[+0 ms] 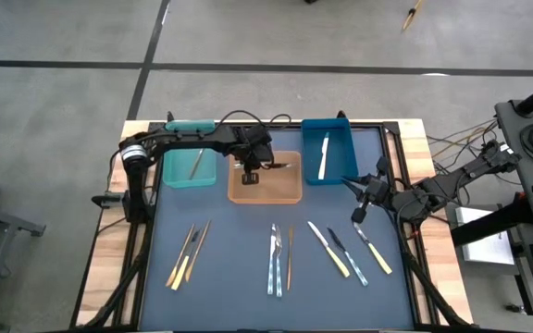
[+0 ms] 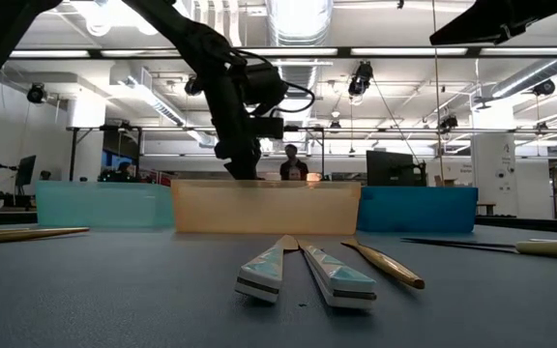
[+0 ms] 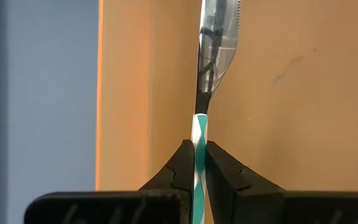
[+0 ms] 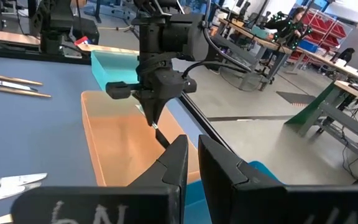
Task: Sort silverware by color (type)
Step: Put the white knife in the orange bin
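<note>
Slim forks and knives with teal-and-white patterned handles [image 1: 277, 265] and cream handles [image 1: 331, 253] lie along the dark matte table's [image 1: 248, 305] near edge. At the far edge, over the translucent orange bin [image 1: 265, 190], the left gripper [image 1: 251, 172] clamps a teal-and-white-handled silver knife [image 3: 211, 56]. The right gripper [image 1: 360, 209], near the right edge, is closed and empty.

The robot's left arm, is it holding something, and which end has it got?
Yes. The left gripper is pinching a knife by its teal-and-white striped handle, blade hanging over the orange bin. The right gripper holds nothing.
</note>
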Controlling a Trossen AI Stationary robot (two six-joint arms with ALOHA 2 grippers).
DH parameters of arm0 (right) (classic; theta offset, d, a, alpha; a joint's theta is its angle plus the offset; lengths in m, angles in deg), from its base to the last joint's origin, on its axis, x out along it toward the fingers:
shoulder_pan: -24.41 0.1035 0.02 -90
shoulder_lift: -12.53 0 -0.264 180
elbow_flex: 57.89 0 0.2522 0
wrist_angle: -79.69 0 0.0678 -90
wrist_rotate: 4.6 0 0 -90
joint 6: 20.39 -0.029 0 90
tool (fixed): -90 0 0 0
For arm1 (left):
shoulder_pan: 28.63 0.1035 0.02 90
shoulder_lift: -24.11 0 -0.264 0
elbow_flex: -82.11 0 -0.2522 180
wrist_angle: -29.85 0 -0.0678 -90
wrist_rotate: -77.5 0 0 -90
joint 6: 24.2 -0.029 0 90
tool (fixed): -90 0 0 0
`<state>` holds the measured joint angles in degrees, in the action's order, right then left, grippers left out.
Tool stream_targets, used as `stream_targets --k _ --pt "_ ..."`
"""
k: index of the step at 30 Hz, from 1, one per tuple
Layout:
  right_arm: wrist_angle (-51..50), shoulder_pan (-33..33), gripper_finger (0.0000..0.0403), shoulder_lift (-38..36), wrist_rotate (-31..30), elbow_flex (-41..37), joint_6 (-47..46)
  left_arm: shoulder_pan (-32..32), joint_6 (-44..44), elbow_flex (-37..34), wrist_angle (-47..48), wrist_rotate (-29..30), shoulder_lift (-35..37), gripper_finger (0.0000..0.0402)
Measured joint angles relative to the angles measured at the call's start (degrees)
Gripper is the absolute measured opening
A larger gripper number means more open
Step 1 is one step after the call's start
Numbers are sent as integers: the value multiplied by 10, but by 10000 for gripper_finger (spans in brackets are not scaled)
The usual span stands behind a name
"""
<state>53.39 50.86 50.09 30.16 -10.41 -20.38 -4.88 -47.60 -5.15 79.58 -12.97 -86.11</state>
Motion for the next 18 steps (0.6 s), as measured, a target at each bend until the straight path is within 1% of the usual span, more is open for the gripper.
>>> stream_targets --k 18 --pt "0 0 30 0 0 0 0 0 16 -1 -1 0 -9 8"
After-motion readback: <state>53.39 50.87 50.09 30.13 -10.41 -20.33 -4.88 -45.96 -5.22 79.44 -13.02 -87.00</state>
